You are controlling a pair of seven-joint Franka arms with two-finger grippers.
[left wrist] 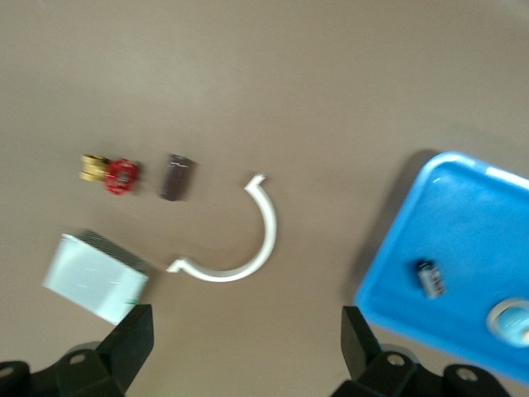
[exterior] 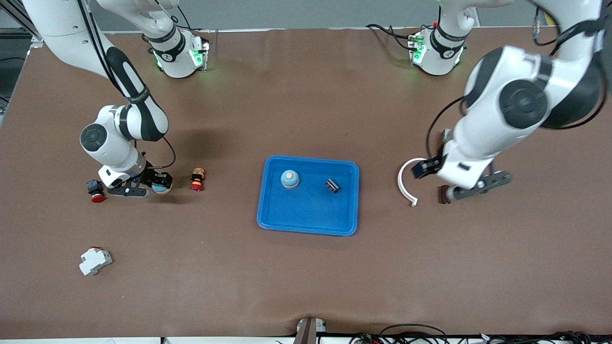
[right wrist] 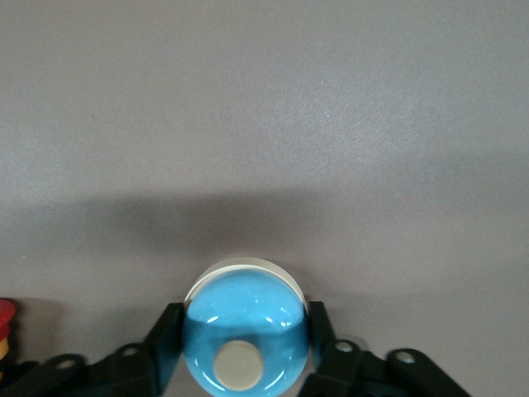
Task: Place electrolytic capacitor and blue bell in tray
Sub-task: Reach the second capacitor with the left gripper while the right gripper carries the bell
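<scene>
The bright-blue tray (exterior: 306, 212) lies mid-table, and its corner shows in the left wrist view (left wrist: 463, 215). In it lie a small dark electrolytic capacitor (exterior: 332, 185) (left wrist: 430, 278) and a blue bell (exterior: 289, 178) (left wrist: 514, 318). A second blue bell (exterior: 160, 188) (right wrist: 244, 331) sits on the table toward the right arm's end. My right gripper (exterior: 158, 186) (right wrist: 245, 351) is closing on it, a finger at each side. My left gripper (exterior: 478, 187) (left wrist: 248, 351) hangs open over bare table toward the left arm's end, holding nothing.
A white curved clip (exterior: 406, 184) (left wrist: 252, 248), a dark brown block (exterior: 443, 194) (left wrist: 175, 176), a red-and-brass valve (left wrist: 111, 174) and a pale box (left wrist: 95, 277) lie by the left gripper. A red push button (exterior: 95, 191), an orange-red part (exterior: 197, 178) and a white breaker (exterior: 94, 261) lie toward the right arm's end.
</scene>
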